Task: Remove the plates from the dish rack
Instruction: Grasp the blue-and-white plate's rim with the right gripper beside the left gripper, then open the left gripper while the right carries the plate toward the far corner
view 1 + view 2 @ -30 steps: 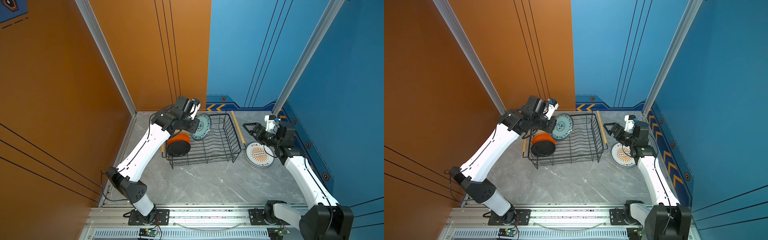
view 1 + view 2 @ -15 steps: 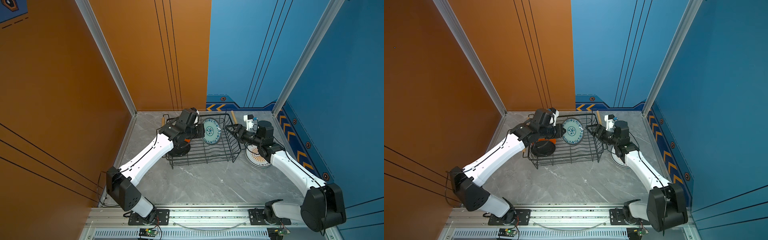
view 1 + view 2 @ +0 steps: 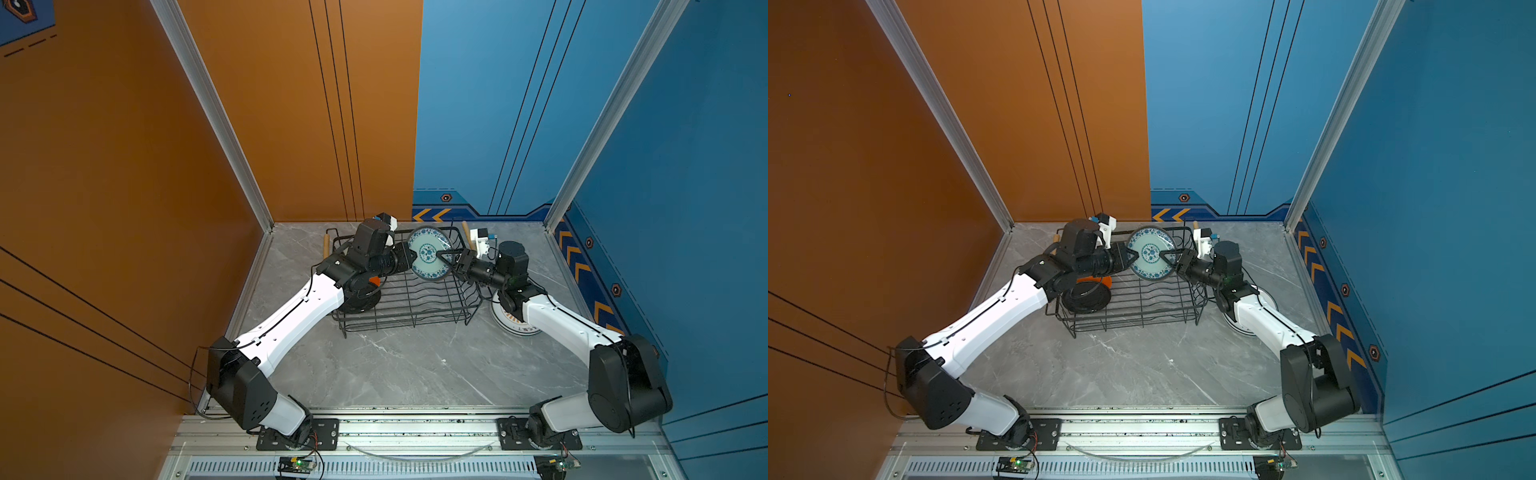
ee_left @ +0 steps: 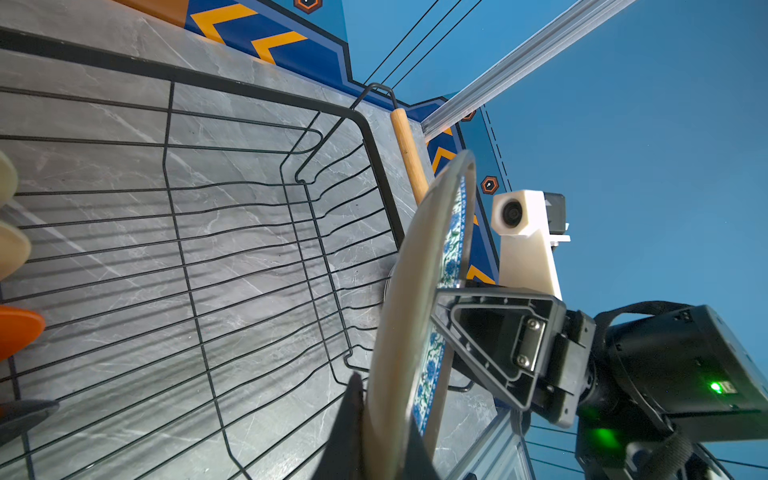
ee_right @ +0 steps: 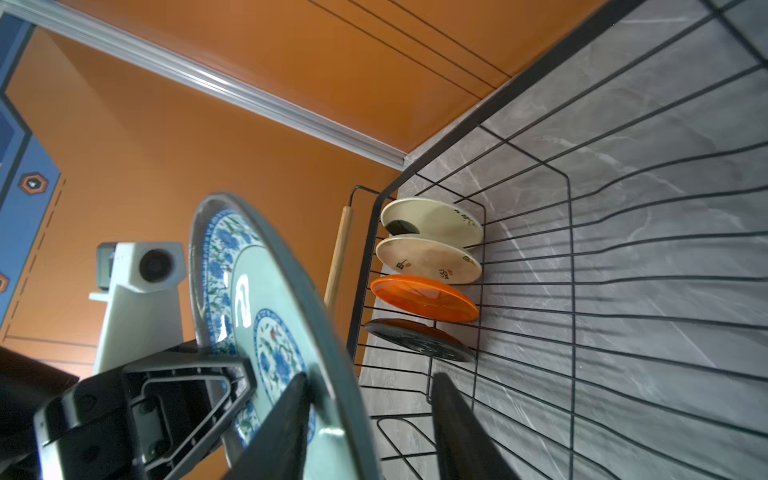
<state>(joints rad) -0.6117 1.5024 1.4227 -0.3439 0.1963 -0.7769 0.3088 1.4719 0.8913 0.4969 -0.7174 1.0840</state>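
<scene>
Plate (image 3: 426, 243) with blue pattern hangs upright above the dish rack (image 3: 407, 322), left gripper (image 3: 410, 258) clamped on its rim; right gripper (image 3: 445, 258) straddles the opposite rim, jaws parted.

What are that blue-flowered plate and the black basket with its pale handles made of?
Blue-flowered plate: probably glazed ceramic, maybe melamine; its glossy face shows reflections. Dish rack: thin metal wire, likely coated matte black. Its handle: a pale, unpainted rod, apparently wood.
</scene>
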